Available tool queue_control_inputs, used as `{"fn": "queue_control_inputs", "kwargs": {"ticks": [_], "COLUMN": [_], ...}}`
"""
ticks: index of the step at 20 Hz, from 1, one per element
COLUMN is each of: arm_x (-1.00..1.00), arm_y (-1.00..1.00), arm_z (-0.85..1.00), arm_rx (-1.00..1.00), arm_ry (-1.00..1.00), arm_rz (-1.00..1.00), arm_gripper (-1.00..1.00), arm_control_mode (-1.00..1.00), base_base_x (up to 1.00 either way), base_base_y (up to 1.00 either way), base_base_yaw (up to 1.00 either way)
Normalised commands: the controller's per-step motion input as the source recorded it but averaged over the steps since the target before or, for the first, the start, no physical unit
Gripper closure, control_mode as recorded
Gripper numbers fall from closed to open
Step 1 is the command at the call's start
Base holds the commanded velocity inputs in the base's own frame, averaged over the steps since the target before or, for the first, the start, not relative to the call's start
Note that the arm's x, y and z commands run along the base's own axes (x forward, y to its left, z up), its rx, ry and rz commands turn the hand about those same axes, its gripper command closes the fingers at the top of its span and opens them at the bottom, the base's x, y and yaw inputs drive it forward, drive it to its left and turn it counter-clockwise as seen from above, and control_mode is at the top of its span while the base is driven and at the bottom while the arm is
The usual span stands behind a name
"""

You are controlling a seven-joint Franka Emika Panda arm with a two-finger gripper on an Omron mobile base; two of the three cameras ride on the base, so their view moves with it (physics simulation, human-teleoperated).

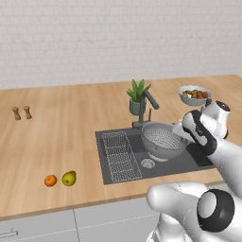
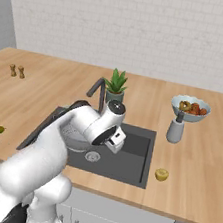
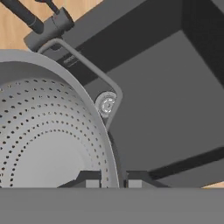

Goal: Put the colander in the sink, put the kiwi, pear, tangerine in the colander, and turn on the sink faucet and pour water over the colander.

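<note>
The silver perforated colander (image 1: pixel 163 139) is held above the dark sink (image 1: pixel 137 147), right of the wire rack (image 1: pixel 120 156). My gripper (image 3: pixel 113 181) is shut on the colander (image 3: pixel 48 131), with its right rim between the fingertips (image 3: pixel 92 180). The faucet (image 1: pixel 146 106) stands behind the basin, its spout over the colander. The tangerine (image 1: pixel 50 180) and pear (image 1: pixel 69 178) lie side by side on the counter left of the sink. The kiwi (image 2: pixel 161 174) lies on the counter right of the sink (image 2: pixel 132 157).
A pale bowl of fruit (image 1: pixel 194 94) stands at the back right, with a grey soap dispenser (image 2: pixel 175 129) before it. A potted plant (image 1: pixel 137 94) is behind the faucet. Two small shakers (image 1: pixel 21 112) stand far left. The drain (image 1: pixel 148 163) lies beside the colander.
</note>
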Motion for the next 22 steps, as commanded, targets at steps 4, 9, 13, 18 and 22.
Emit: {"fn": "queue_control_inputs", "kwargs": {"ticks": [4,9,13,18,22], "arm_x": [0.46,0.20,0.16,0.14,0.11], "arm_y": [-0.06,-0.14,-0.11,-0.17,-0.24], "arm_z": [-0.57,-0.61,-0.55,-0.50,-0.34], "arm_rx": [-0.04,-0.03,-0.03,-0.05,-0.04], "arm_ry": [0.00,0.00,0.00,0.00,0.00], "arm_rz": [-0.09,-0.03,0.00,0.00,0.00], "arm_gripper": [1.00,1.00,1.00,1.00,1.00], "arm_control_mode": [-1.00,-1.00,-1.00,-1.00,-1.00], "base_base_x": [0.00,0.00,0.00,0.00,0.00], "base_base_y": [0.00,0.00,0.00,0.00,0.00], "base_base_yaw": [0.00,0.00,0.00,0.00,0.00]}}
